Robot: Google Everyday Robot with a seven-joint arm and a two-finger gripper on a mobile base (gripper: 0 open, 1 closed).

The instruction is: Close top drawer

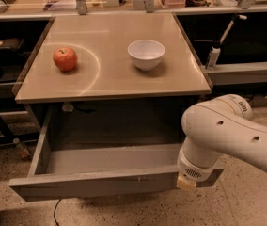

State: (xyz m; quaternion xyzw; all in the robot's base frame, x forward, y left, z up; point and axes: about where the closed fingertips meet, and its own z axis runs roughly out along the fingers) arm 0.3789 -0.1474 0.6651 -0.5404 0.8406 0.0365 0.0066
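The top drawer (100,185) is a wide grey box under the tan table top, pulled far out toward me. Its inside is empty, and its flat front panel faces me low in the view. My gripper (186,183) is at the right end of that front panel, pressed against it, mostly hidden behind my white arm (227,135).
A red apple (65,59) and a white bowl (146,53) sit on the table top (110,81). Dark shelving stands on both sides. A spray bottle (213,55) stands on the right shelf. A cable (56,211) lies on the speckled floor below the drawer.
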